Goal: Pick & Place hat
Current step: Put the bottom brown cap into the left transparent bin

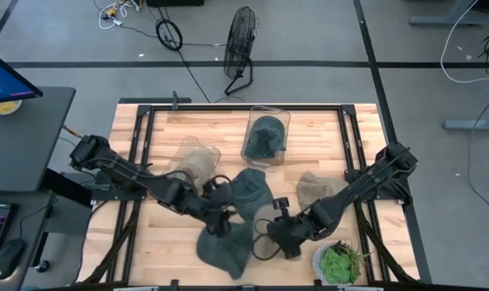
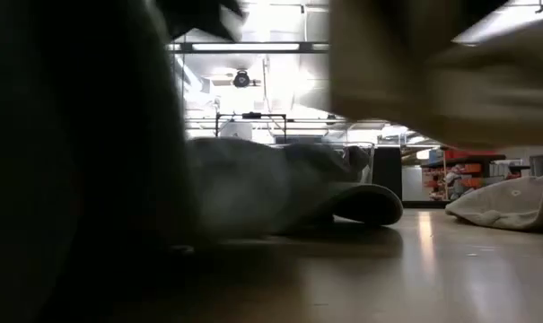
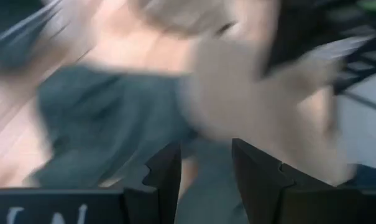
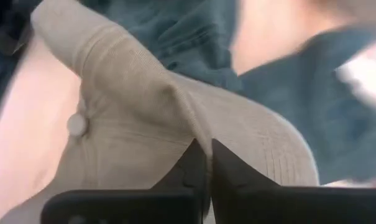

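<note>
A beige cap point(image 4: 175, 118) with a top button point(image 4: 77, 124) fills the right wrist view, and my right gripper point(image 4: 206, 158) is shut on it. In the high view this gripper point(image 1: 276, 228) is near the table's front, with the cap point(image 1: 264, 220) beside it. The low view shows the cap point(image 2: 433, 72) as a blurred beige shape above the table. My left gripper point(image 3: 203, 168) is open, close to the cap point(image 3: 250, 99) and a dark green hat point(image 3: 107, 124). In the high view it point(image 1: 220, 220) hovers over green hats point(image 1: 225, 246). My right gripper pinches a raised fold of the beige cap's crown point(image 4: 197, 134) between its two fingers. The cap spreads out beyond the fingertips. In the low view it looks lifted off the table.
A clear container point(image 1: 266, 137) holds a green hat and another point(image 1: 196, 159) holds a beige one. Another green hat point(image 1: 248, 190) and a beige hat point(image 1: 313, 187) lie on the wooden table point(image 1: 325, 129). A potted plant point(image 1: 339, 263) stands at the near right corner.
</note>
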Controlling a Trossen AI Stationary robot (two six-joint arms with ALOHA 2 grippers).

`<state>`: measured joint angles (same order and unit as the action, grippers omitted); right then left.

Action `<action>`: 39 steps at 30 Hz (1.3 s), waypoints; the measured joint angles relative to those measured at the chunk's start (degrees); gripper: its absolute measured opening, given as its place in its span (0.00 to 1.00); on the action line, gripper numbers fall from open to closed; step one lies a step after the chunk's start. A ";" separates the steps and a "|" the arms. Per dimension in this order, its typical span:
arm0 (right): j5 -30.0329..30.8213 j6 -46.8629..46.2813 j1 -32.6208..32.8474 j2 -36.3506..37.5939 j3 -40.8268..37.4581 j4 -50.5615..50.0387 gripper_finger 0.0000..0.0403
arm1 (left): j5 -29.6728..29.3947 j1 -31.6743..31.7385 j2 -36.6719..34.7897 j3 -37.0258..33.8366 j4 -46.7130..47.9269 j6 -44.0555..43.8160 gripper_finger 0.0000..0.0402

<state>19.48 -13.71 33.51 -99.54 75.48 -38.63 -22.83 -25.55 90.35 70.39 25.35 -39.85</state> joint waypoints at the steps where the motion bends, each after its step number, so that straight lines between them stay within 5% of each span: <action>1: 2.90 0.98 -0.18 0.02 0.33 0.35 0.02 | 0.15 -0.27 0.00 0.00 -2.77 2.14 0.36; 6: 10.33 3.30 -3.12 0.02 0.48 4.19 0.04 | 0.14 0.19 0.00 0.00 -8.34 8.03 0.36; 14: 10.29 7.17 -8.49 0.02 0.48 7.88 0.03 | 0.17 2.44 0.52 -0.02 -7.58 18.10 0.39; 26: 9.41 7.91 -14.07 0.02 0.50 9.83 0.03 | -3.22 7.29 2.84 0.09 -4.79 19.78 0.57; 34: 10.61 11.90 -13.13 0.02 0.50 15.08 0.03 | -4.46 8.45 4.49 0.10 1.86 19.56 0.50; 39: 10.76 12.70 -12.61 0.02 0.48 15.47 0.03 | -4.55 7.73 4.48 0.11 2.39 18.40 0.34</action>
<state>30.24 -1.02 20.91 -99.53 75.96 -23.16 -27.38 -17.82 94.83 70.50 27.74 -21.45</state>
